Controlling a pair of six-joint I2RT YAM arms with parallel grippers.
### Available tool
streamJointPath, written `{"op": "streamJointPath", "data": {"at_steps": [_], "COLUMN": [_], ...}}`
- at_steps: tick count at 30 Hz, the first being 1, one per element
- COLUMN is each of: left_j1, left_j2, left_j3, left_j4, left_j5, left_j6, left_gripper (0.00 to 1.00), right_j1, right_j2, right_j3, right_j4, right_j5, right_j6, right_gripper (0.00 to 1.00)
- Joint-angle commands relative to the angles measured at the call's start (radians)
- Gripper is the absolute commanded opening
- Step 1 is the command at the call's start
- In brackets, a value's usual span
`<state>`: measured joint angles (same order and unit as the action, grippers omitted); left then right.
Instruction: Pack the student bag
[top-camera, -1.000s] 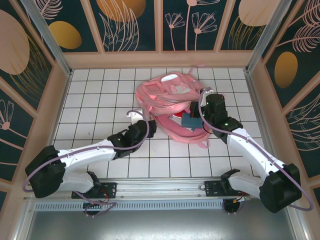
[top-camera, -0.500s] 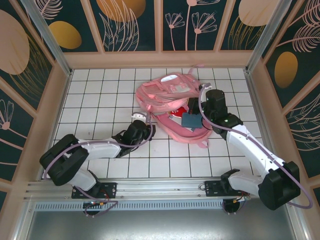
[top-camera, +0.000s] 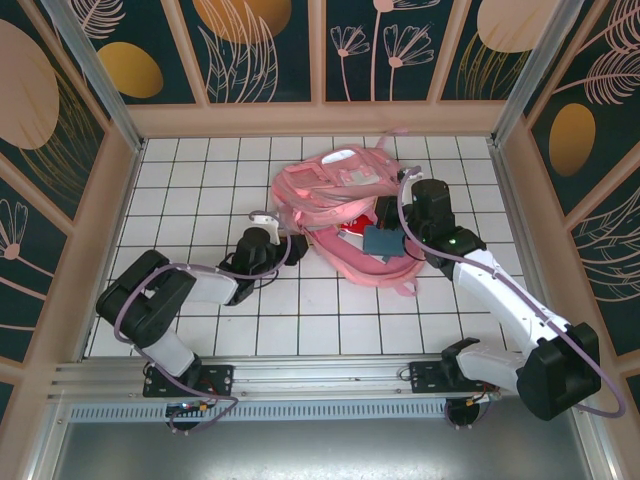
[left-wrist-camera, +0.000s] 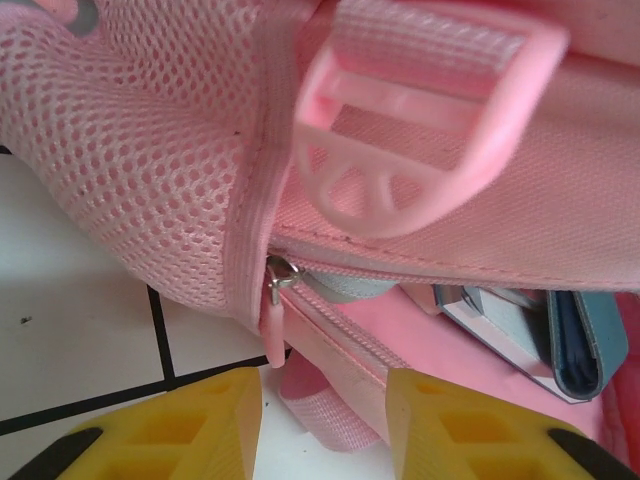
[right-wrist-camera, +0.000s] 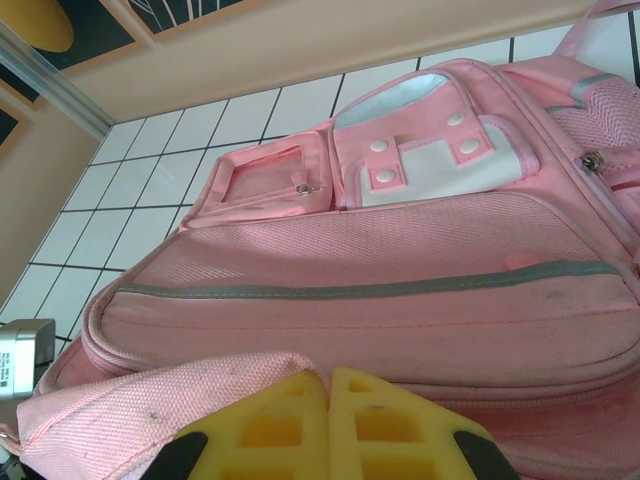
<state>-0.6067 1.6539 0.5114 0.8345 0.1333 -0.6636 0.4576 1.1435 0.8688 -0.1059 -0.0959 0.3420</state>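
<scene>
One white tiled counter, one large pink fabric backpack

It lies toward the counter's far middle. At its zipped edge the left hand is spread, near the small pink zip pull; the right hand is pressed together beside a pink flap.

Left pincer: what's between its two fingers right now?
Left wrist view: the student bag's zippered edge and a pink webbing loop sit between the left pincer's fingers.
</scene>
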Motion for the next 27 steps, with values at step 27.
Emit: {"op": "streamJointPath", "data": {"at_steps": [27], "left_j1": [0.03], "left_j2": [0.105], "left_j3": [0.106], "left_j4": [-0.059], "left_j5": [0.011], "left_j6": [-0.053], "left_gripper": [0.43], "right_j1": [-0.005], "right_j2": [0.01], "right_j3": [0.028], "right_j4": [0.055], "right_j5": [-0.008], "right_j6": [0.025], "right_gripper": [0.02]}}
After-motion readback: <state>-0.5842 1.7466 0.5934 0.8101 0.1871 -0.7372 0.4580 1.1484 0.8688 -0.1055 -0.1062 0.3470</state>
